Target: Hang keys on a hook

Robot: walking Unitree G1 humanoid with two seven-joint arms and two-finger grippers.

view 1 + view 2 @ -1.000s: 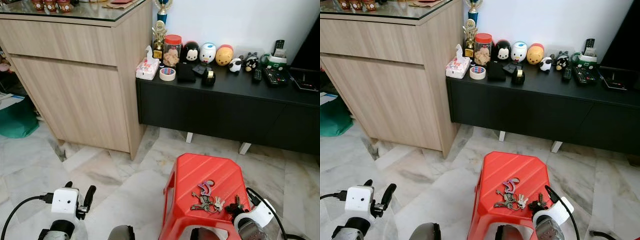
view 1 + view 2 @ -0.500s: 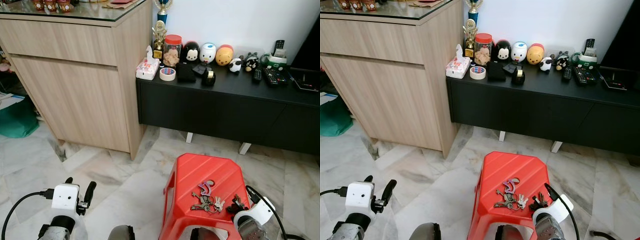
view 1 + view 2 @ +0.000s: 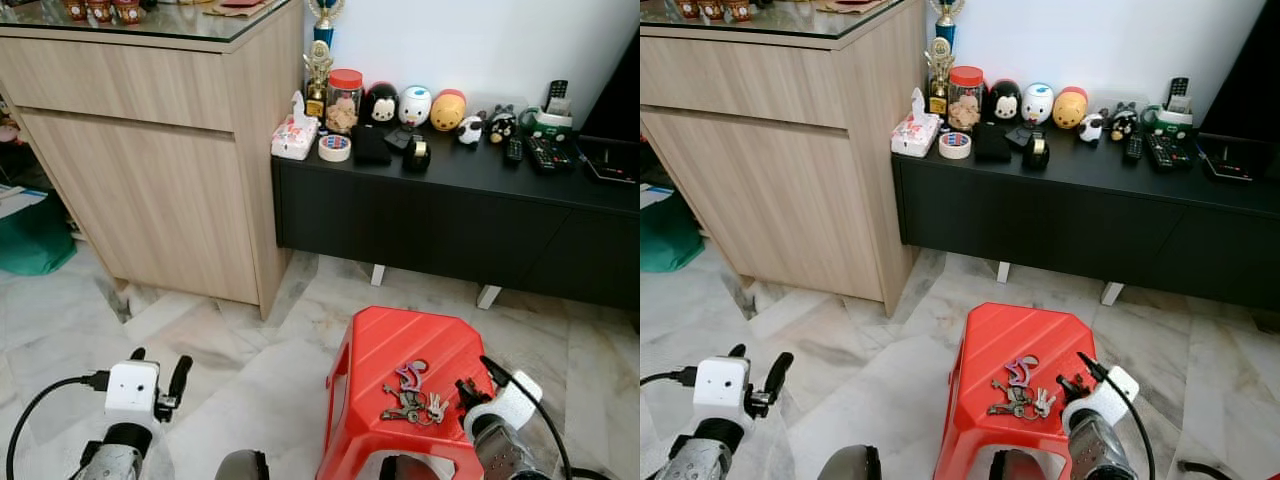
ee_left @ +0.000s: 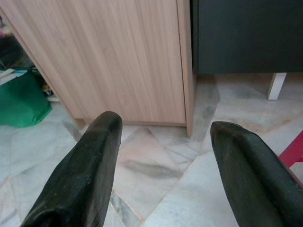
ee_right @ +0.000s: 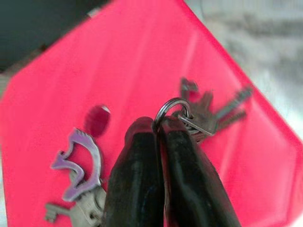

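Right wrist view shows the right pincer clenched on the ring of a small key set above the red stool; the light, loose keys probably swing, so the stiff ring seems the best hold.

Domestic interior, probably a living room. Pale marble floor tiles run beneath a light wood-grain cabinet with a glass top and a low matte black media console. The console carries household clutter: cartoon-character figurines, a red-lidded snack jar, a tissue pack, a tape roll and remote controls (typical television furniture). A red plastic stool stands in front.
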